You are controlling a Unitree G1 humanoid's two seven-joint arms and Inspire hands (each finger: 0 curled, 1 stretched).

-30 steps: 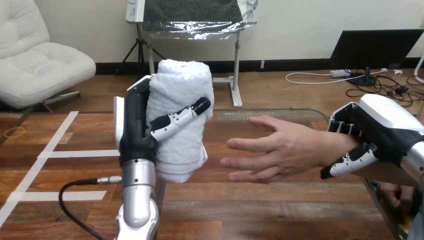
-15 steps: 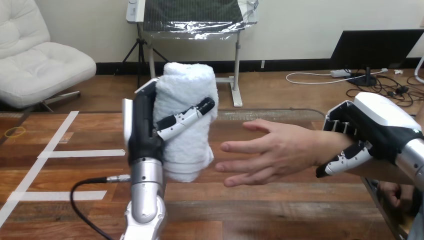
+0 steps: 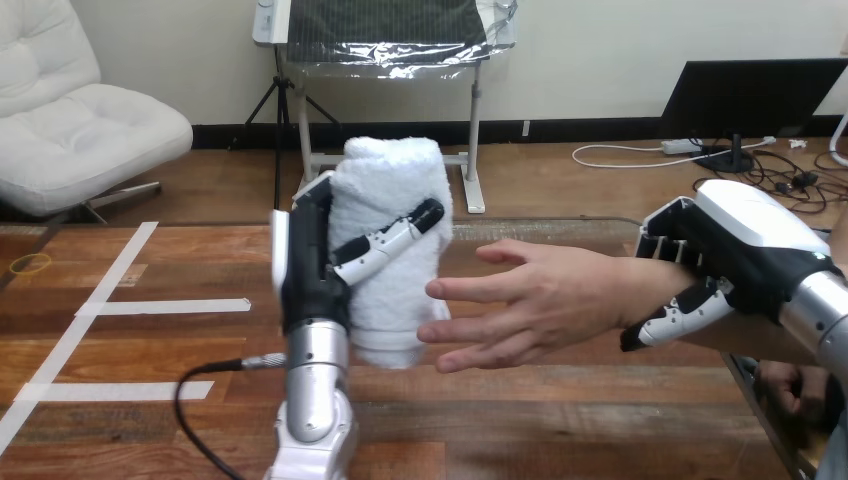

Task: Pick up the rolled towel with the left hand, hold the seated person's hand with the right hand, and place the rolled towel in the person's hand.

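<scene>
My left hand [image 3: 310,265] is shut on the rolled white towel [image 3: 392,250], holding it upright above the table, thumb curled across its front. The person's hand [image 3: 530,300] reaches in from the right, open and palm turned toward the towel, its fingertips almost touching the roll's lower edge. My right hand [image 3: 735,255] is wrapped over the person's wrist, with the fingers over the top and the thumb curled underneath.
The wooden table [image 3: 560,420] carries white tape strips [image 3: 160,306] at the left. A black cable [image 3: 215,375] loops from my left forearm. The person's other hand [image 3: 795,385] rests low at the right edge.
My left hand carried the towel rightward toward the person's palm. My right hand and the person's hand shifted left, closing the gap to nearly nothing.
</scene>
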